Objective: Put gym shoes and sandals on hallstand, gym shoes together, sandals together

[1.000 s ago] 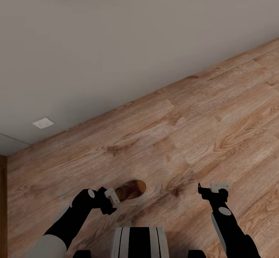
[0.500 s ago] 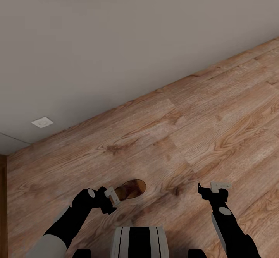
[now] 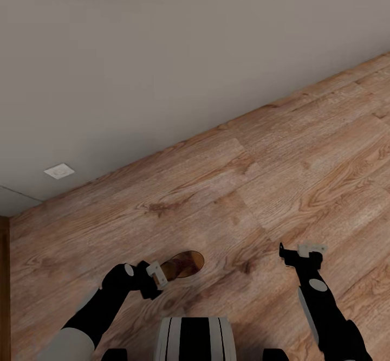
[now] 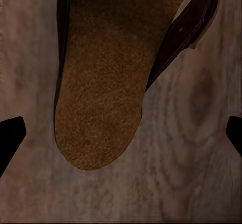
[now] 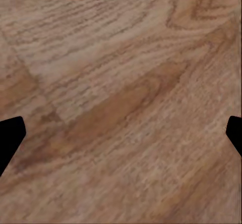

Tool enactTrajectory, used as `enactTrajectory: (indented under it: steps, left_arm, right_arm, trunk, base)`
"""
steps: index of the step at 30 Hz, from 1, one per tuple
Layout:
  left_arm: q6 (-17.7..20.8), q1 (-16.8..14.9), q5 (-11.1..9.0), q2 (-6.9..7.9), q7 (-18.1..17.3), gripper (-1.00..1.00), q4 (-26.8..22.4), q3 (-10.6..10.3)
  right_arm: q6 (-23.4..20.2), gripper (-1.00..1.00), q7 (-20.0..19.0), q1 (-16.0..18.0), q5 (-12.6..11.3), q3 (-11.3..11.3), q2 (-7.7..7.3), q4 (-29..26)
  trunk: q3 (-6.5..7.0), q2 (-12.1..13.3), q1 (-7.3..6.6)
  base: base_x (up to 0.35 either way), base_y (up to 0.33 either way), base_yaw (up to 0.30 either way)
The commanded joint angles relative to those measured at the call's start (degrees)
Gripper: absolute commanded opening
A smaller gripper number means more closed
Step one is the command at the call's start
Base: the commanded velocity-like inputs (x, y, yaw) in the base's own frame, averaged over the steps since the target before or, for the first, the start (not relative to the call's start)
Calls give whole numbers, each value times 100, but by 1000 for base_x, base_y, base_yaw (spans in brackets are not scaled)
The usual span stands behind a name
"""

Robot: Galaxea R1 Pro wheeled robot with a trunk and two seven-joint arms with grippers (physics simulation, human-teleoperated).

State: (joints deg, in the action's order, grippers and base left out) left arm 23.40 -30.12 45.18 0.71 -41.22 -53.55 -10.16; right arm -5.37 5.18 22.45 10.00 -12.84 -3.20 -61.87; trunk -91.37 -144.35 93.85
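Left wrist view, sandal [image 4: 101, 77] between spread left jaws, right jaws spread over corridor floor [image 5: 121, 82].

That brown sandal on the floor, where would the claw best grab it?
Probably from above, pinching across the sandal just behind its rounded end: it lies flat, footbed up, between the left claw's open fingers. The strap further along may also work.

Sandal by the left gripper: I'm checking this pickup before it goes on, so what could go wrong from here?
The left gripper is open around the sandal; closing on the smooth footbed alone might let it slip. The loose strap could snag. The floor lies close beneath, so descending further risks scraping it.
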Motion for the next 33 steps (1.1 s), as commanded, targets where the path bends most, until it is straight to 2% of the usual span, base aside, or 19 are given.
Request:
enactTrajectory:
  steps: [1, 4, 5, 7, 8, 10, 11, 15, 20, 33]
  left_arm:
    - [60, -2, 95, -1, -27, 100, -12, -12]
    - [217, -2, 358, -14, -31, 100, -21, -7]
    - [291, -2, 491, -20, -33, 100, -47, -1]
    - [318, -2, 542, -23, -34, 100, -76, 3]
    - [349, -2, 597, -20, -35, 100, -141, 15]
    - [359, -2, 613, -19, -35, 100, -174, 21]
    - [367, -2, 624, -19, -35, 100, -204, 28]
    - [386, -2, 637, -18, -36, 100, -248, 30]
    - [399, -2, 643, -18, -36, 100, -341, 39]
    - [403, -9, 646, -20, -36, 100, -510, 39]
  right_arm:
    - [-146, 100, 15, 1, 58, 5, -1, -149]
    - [-728, 100, 6, 3, 51, 13, -4, -814]
    - [-1230, 100, -53, 4, 48, 16, -5, -1362]
    - [-1529, 100, -168, 4, 44, 17, -5, -1687]
    - [-1957, 100, -606, 5, 45, 14, -7, -2100]
    - [-2078, 100, -874, 5, 48, 8, -10, -2203]
    - [-2155, 100, -1132, 5, 54, 0, -11, -2261]
    - [-2258, 100, -1609, 5, 61, -3, -6, -2327]
    - [-2292, 100, -1754, 4, 61, -1, 1, -2350]
    - [-2302, 100, -1792, 5, 68, -16, -7, -2356]
  trunk:
    - [-3, -1, -1]
    - [-3, -1, -1]
    - [-3, -1, -1]
    - [-3, -1, -1]
    - [-3, -1, -1]
    - [-3, -1, -1]
    - [-3, -1, -1]
    - [-3, -1, -1]
    - [-3, -1, -1]
    - [-3, -1, -1]
  base:
    - [0, 0, 0]
    - [0, 0, 0]
    - [0, 0, 0]
    - [0, 0, 0]
    - [0, 0, 0]
    - [0, 0, 0]
    - [0, 0, 0]
    - [0, 0, 0]
    - [0, 0, 0]
    - [0, 0, 0]
